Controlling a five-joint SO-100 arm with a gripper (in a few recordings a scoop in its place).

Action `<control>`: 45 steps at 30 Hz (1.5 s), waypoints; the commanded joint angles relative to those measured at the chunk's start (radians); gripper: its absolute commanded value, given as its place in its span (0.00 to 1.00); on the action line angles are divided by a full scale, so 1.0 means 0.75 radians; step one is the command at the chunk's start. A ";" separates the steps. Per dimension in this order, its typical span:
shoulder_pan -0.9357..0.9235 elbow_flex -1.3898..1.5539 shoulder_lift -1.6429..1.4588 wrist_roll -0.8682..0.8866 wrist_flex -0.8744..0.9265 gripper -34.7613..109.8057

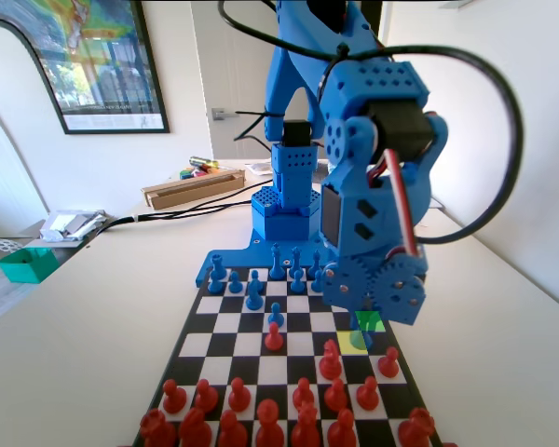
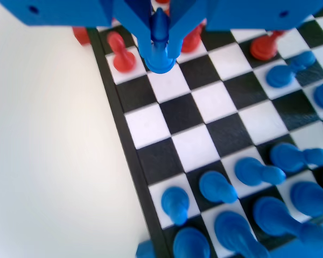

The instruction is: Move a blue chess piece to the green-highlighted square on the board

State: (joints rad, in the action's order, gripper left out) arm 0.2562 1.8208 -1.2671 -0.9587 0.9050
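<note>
Pinching the blue pawn (image 2: pixel 160 51), your fingers (image 2: pixel 160 59) are hovering beside the green square (image 1: pixel 373 321); lower it there next.

Red pawns (image 1: pixel 272 336), green tray (image 1: pixel 28 264), framed poster (image 1: pixel 91 58), cardboard box (image 1: pixel 194 188) on the table (image 1: pixel 74 354).

Bright, even daylight throughout. Fixed view sharp, walls slightly overexposed. Wrist view soft, near pieces blurred, table washed out.
</note>
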 commanded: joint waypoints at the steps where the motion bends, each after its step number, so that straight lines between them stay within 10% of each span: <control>1: 0.070 -0.092 -0.131 0.022 0.080 0.25; 45: 0.172 -0.008 -0.209 0.080 0.133 0.35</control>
State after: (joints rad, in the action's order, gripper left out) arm 0.3820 1.9006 -1.3070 -0.8759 0.9495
